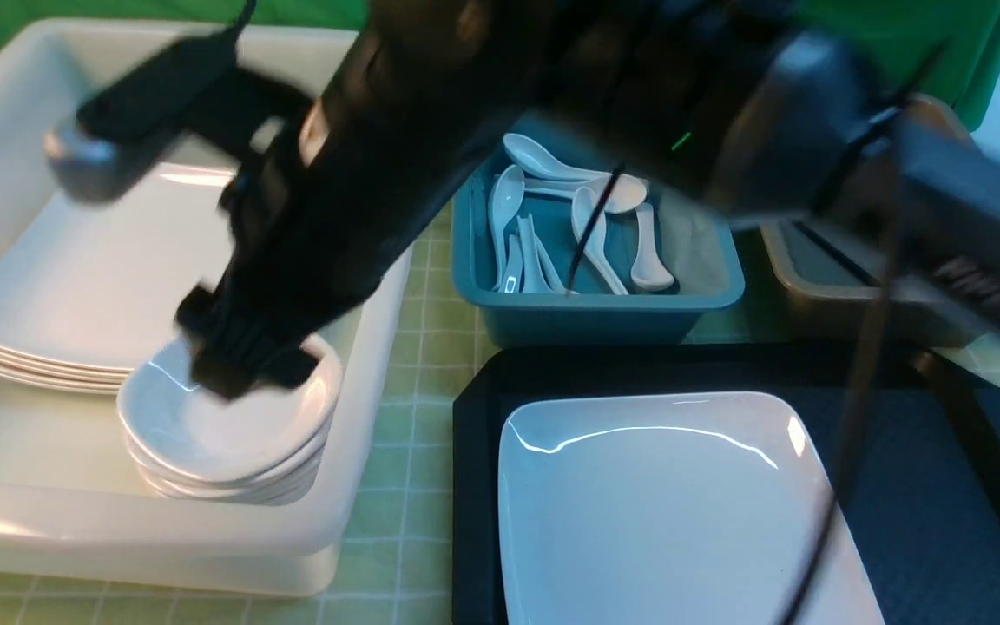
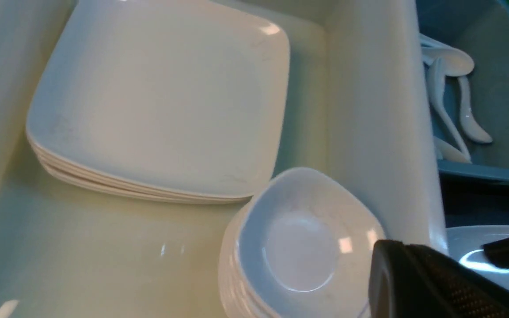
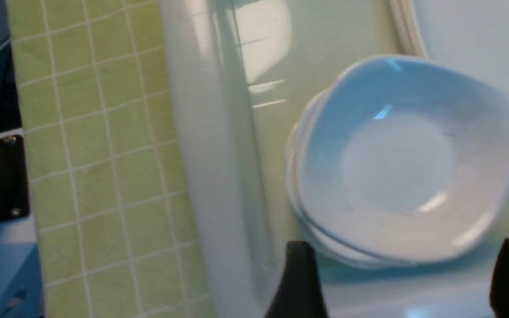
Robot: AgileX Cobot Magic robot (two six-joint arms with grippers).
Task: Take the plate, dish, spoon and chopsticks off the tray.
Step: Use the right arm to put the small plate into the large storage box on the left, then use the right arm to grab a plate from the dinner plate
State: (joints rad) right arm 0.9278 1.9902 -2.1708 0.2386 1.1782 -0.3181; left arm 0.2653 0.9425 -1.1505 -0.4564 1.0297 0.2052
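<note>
Toward five o'clock, the plate (image 1: 674,512) on the tray (image 1: 925,521) looks slippery and breakable: pinch its upturned rim; right jaws stand apart above the dish (image 1: 231,425), left jaws unclear.

Plate (image 1: 665,512) was glossy white; tray (image 1: 925,495) was black. Spoons (image 1: 649,260) were white, their bin (image 1: 587,321) teal-blue. Table (image 1: 430,347) covering was pale green, white-gridded.
</note>
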